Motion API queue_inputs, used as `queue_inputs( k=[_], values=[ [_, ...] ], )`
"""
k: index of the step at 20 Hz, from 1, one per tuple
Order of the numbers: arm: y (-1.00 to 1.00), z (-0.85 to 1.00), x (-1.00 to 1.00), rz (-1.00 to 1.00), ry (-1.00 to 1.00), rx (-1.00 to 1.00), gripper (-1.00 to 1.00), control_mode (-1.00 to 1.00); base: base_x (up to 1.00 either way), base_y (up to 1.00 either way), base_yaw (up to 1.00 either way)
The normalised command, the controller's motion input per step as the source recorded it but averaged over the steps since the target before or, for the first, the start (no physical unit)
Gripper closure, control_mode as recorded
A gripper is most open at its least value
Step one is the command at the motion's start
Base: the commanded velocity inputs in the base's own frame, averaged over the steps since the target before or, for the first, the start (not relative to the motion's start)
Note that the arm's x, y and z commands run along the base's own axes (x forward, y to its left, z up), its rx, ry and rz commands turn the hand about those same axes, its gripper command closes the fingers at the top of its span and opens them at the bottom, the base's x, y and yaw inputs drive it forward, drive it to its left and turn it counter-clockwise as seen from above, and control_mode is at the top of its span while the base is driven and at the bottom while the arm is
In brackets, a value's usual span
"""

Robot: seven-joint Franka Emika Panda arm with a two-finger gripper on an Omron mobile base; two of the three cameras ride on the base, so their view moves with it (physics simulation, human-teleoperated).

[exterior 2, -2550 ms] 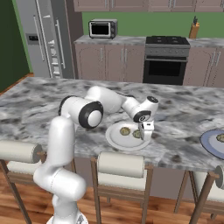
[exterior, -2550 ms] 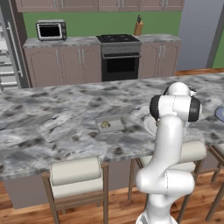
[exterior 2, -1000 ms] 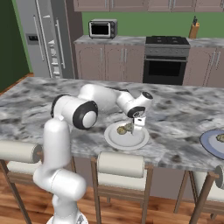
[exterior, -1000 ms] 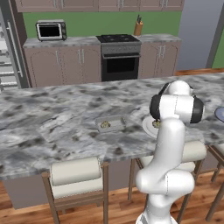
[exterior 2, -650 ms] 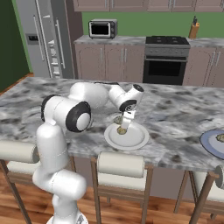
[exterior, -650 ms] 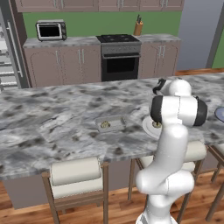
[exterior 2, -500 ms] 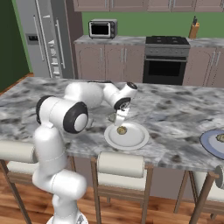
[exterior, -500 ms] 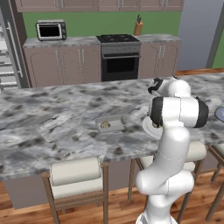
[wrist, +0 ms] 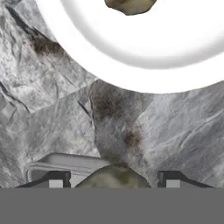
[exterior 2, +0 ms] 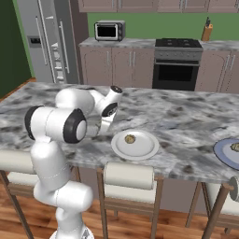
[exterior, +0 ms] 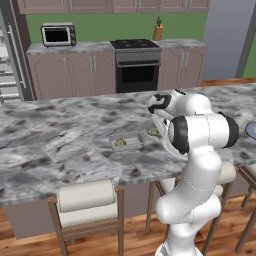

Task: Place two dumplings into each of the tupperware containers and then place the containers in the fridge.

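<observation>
gripper (wrist: 113, 178) sits low over the marble island counter (exterior: 60, 140), with a dumpling (wrist: 114, 178) lodged between its two dark fingertips (wrist: 54, 179); the jaws stand fairly wide and look closed on that lump. in the hand view a corner of the grey tupperware container (wrist: 65, 167) shows just beside the held dumpling, and the white plate (wrist: 144, 57) fills the top of that view with a second dumpling (wrist: 130, 5) lying on it at the edge of the picture

from the left base view the grey rectangular container (exterior: 127, 141) rests on the counter just left of the robot's forearm, with something tan-green already inside it, and the rim of the white plate (exterior: 153, 132) peeks out beside the arm. from the right base view the white plate (exterior 2: 135, 144) lies near the counter's front edge with one dumpling (exterior 2: 130, 138) on it, and the arm's wrist hangs just to the left of it; the fingertips themselves are hidden behind the wrist there. a blue-grey plate (exterior 2: 227, 152) with another dumpling (exterior 2: 235, 147) sits well apart at the right end of the counter

the fridge (exterior 2: 46, 39) stands at the back left of the kitchen, a door open, beside the cabinets that carry a microwave (exterior 2: 109, 31); a dark oven (exterior 2: 176, 63) is set in the back run
</observation>
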Motion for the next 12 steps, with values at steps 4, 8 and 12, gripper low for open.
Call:
queue_inputs(
  k=[4, 8, 12],
  values=[
    [0.62, 0.02, 0.35, -0.03, 0.00, 0.00, 1.00, -1.00, 0.00, 0.00, 0.00],
    [0.46, 0.00, 0.45, -0.03, 0.00, 0.00, 1.00, -1.00, 0.00, 0.00, 0.00],
    [0.16, -0.07, 0.18, -0.05, 0.00, 0.00, 1.00, -1.00, 0.00, 0.00, 0.00]
  ],
)
